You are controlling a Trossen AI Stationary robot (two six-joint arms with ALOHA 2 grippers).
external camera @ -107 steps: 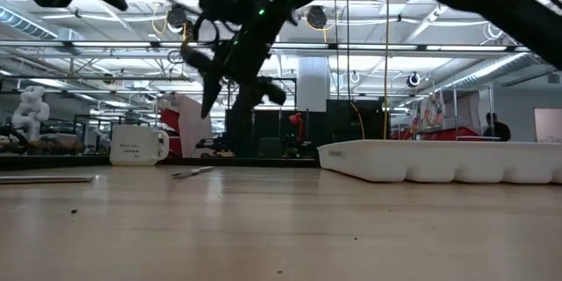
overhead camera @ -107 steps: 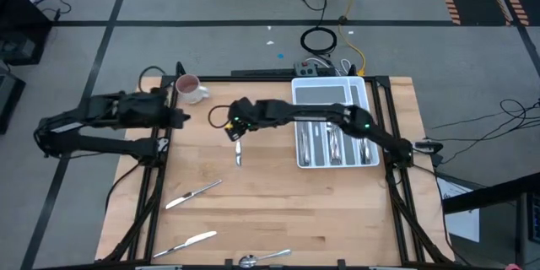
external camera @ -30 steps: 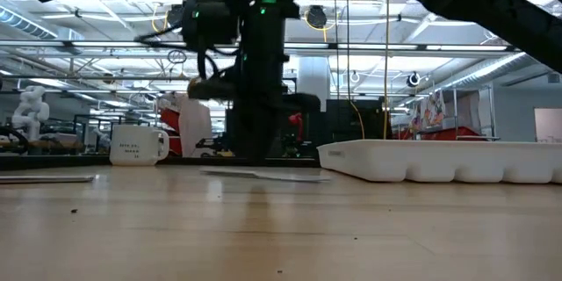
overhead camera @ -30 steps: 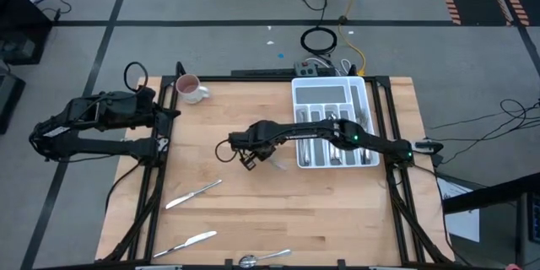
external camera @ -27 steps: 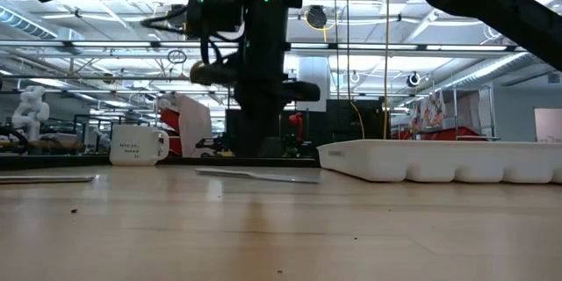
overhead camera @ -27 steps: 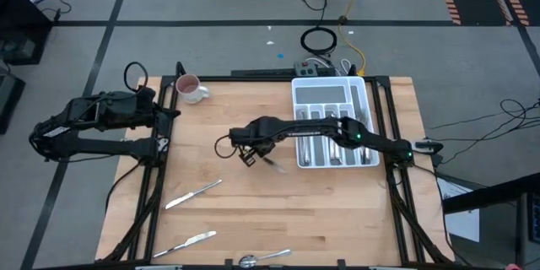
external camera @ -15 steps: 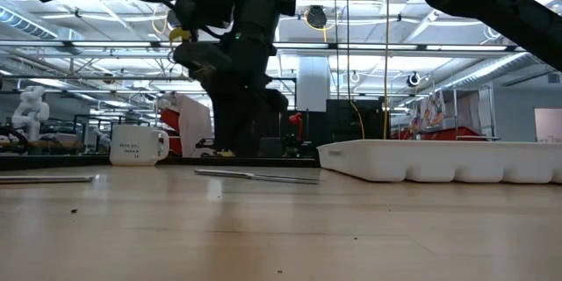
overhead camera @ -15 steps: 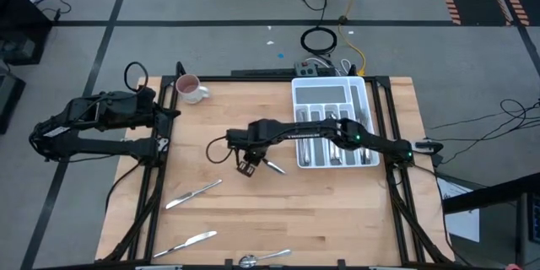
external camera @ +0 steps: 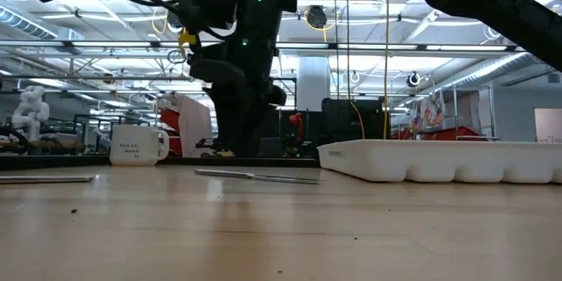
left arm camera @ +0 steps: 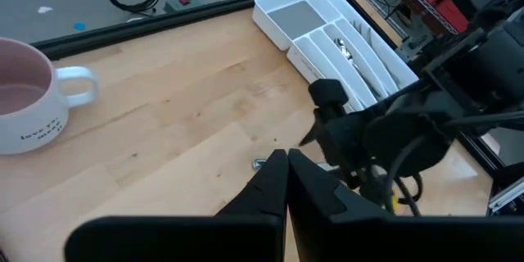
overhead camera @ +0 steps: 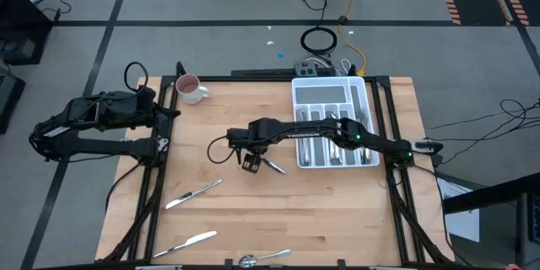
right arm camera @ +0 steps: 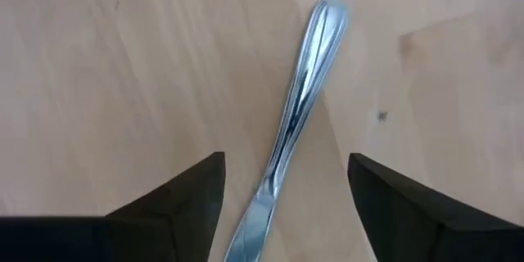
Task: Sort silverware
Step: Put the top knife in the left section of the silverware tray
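A slim piece of silverware (right arm camera: 299, 106) lies flat on the wooden table, its rounded handle end pointing away from my right gripper (right arm camera: 284, 160). That gripper hangs just above it, pointing down, open, one finger on either side without touching. The same piece shows in the high view (overhead camera: 272, 166) beside my right gripper (overhead camera: 251, 164), and in the low view (external camera: 255, 176). My left gripper (left arm camera: 286, 160) is shut on nothing and waits high at the table's left edge (overhead camera: 173, 111). More silverware lies in the white tray (overhead camera: 364, 126).
Two knives (overhead camera: 193, 194) (overhead camera: 186, 244) and a spoon (overhead camera: 261, 258) lie loose toward the near edge. A white-and-pink mug (overhead camera: 189, 89) stands at the far left. The tray fills the far right. Bare wood lies between the tray and the loose pieces.
My right gripper has rolled about its own axis over the piece of silverware and opened, letting it go. The piece now lies still on the table just left of the tray. The gripper has moved toward the near edge and come lower.
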